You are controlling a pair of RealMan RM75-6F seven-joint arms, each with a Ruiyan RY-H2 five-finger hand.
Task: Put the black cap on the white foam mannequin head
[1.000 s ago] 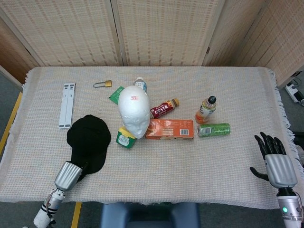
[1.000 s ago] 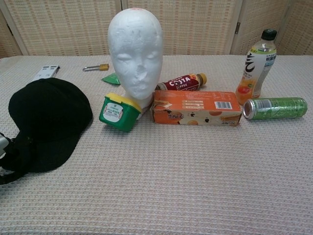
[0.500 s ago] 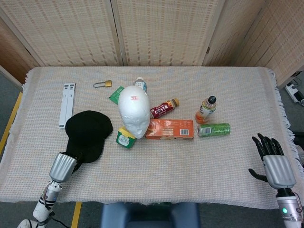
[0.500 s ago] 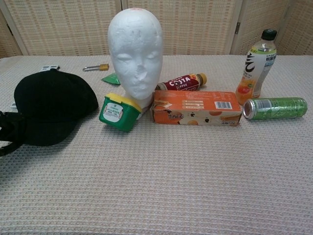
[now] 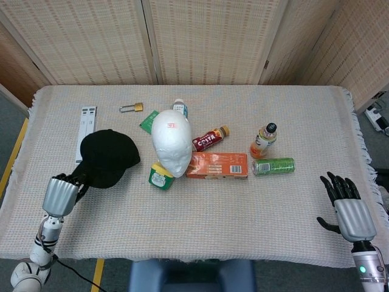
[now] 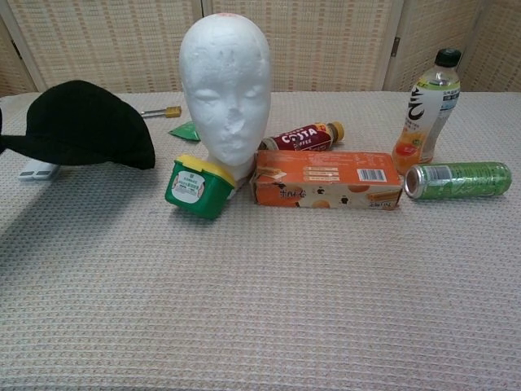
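The black cap [image 5: 108, 158] hangs off the table at the left, held by its brim in my left hand [image 5: 62, 191]; in the chest view the black cap [image 6: 81, 124] floats level with the mannequin's chin, and the hand is out of frame. The white foam mannequin head [image 5: 171, 142] stands upright at mid-table, bare, to the right of the cap; the mannequin head [image 6: 225, 85] faces the chest camera. My right hand [image 5: 347, 208] hovers off the table's near right corner, fingers spread, holding nothing.
A green tub with a yellow lid [image 6: 195, 186] and an orange box [image 6: 326, 178] lie against the head's base. A Costa bottle [image 6: 303, 136], a drink bottle [image 6: 426, 110] and a green can [image 6: 459, 179] sit to the right. A padlock [image 5: 132, 107] and white bracket [image 5: 86, 128] lie far left.
My left hand has lifted the cap off the table and drawn it up and forward. The right hand has barely shifted.
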